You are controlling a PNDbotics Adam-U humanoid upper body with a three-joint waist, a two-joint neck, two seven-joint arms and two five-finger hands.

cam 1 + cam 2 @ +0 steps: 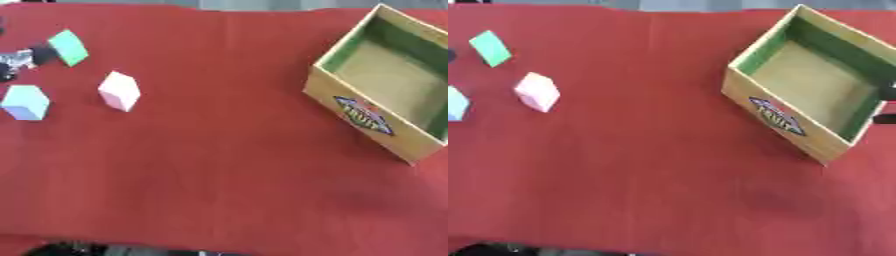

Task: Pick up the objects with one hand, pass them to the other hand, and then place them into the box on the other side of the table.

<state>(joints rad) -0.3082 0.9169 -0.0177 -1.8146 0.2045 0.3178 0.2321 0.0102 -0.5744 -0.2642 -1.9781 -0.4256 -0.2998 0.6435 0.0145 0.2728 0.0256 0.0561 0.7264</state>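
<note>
Blocks grouped at table's left w/ box empty far right, so handover needed: green block on red cloth near left hand fingertips; pink block, blue block on red cloth; right hand fingers can't tell.

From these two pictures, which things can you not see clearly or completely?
- Left hand: left eye view, cut by the left edge; its fingers cannot be judged.
- Right hand: right eye view, only dark bits at the right edge.
- Blue block: cut off in the right eye view.
- Box logo: blurred, unreadable.
</note>
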